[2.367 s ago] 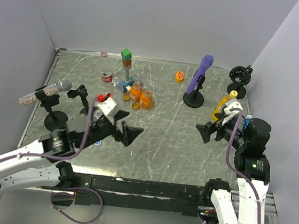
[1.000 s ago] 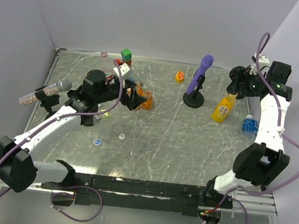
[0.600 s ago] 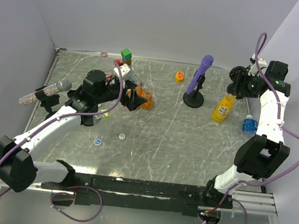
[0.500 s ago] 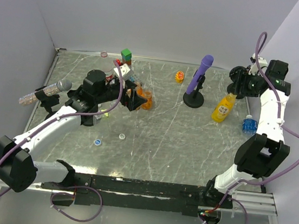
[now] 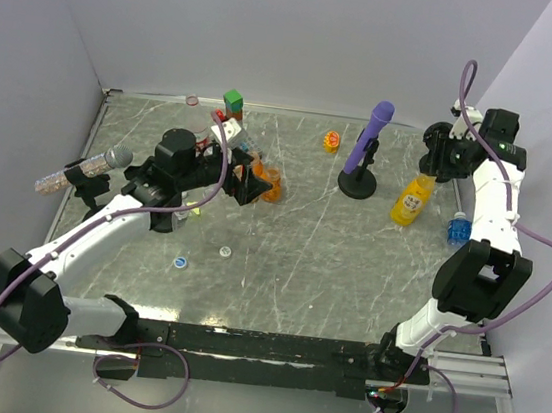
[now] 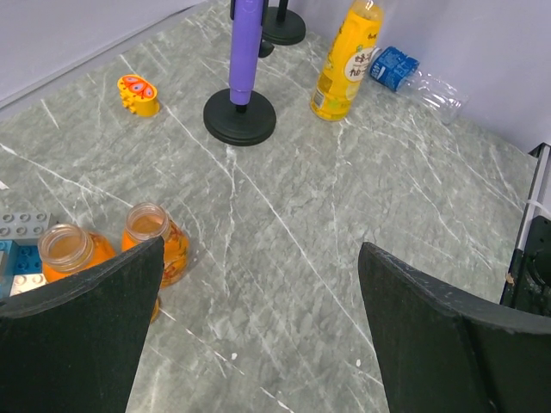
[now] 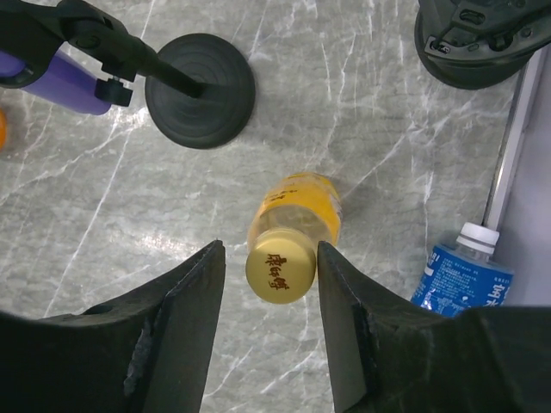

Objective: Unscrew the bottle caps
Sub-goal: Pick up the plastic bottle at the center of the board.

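A: How does the right gripper [image 7: 269, 255] stand?

B: It slants down over the yellow juice bottle [image 7: 297, 211], jaws apart, one on each side of the yellow cap [image 7: 281, 271]. A sliver of table [image 7: 103, 198] shows between one finger [image 7: 185, 318] and the cap. On the other side I cannot tell whether the pad touches. It brackets the cap and does not clamp it.

A: Why come from above?

B: A screw cap turns about the bottle's axis, so a gripper lined up with that axis can twist by rolling the wrist. The bottle stands upright near the right wall and near the microphone stand's black base [image 7: 200, 90].

A: Is anything bracing the bottle?

B: No. The left gripper [image 6: 260, 258] is spread wide and empty, well apart from it, above two orange jars [image 6: 155, 241] whose mouths are already open. I judge the unheld bottle may spin with its cap.

A: What about the other caps?

B: The blue-labelled bottle [image 7: 461, 275] lies on its side by the wall with its white cap [image 7: 479, 234] on. A loose blue cap [image 5: 180, 262] and a loose pale cap [image 5: 225, 253] lie on the table's near-left part.
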Motion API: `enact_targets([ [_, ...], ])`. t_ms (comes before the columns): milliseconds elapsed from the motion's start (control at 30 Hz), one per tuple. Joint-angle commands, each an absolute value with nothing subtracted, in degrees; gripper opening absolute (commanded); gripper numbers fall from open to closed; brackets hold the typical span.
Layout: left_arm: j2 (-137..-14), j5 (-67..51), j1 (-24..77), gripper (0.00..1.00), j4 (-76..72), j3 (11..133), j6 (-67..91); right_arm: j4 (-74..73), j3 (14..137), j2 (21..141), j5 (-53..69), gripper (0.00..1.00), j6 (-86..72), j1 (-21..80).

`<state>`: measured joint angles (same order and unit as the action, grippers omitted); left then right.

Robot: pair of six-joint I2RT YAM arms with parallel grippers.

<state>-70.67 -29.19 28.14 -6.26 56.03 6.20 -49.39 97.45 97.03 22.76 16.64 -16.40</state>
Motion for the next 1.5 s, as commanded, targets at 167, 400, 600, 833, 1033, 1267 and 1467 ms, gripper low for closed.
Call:
enact_targets([
  [167,-71.2,-30.8,27.9,0.97,-8.3,56.5,5.7,-49.8,98.2,97.2,20.1,0.54,17.1,-15.7],
  [400,-71.2,-31.2,28.0,0.96,-8.3,56.5,5.9,-49.8,96.9,96.9,20.2,0.49,17.1,-15.6],
  [600,-71.3,-31.3,28.0,0.97,-8.3,56.5,6.1,-50.1,96.8,96.8,20.3,0.44,17.2,-15.6],
  [833,-71.5,-31.5,28.0,0.97,-8.5,56.4,6.2,-50.5,97.2,95.6,21.4,0.12,18.1,-15.6],
  [1033,-71.9,-34.6,27.9,0.97,-9.9,55.9,7.3,-51.2,97.1,89.2,24.3,0.04,19.4,-15.6],
  [1267,-73.0,-39.9,27.9,0.97,-14.6,54.8,11.3,-53.7,93.4,81.4,30.9,0.01,20.9,-14.2],
  [1467,-73.0,-48.5,28.9,0.96,-17.8,53.6,9.9,-53.9,85.6,74.6,35.1,0.0,22.2,-12.2],
])
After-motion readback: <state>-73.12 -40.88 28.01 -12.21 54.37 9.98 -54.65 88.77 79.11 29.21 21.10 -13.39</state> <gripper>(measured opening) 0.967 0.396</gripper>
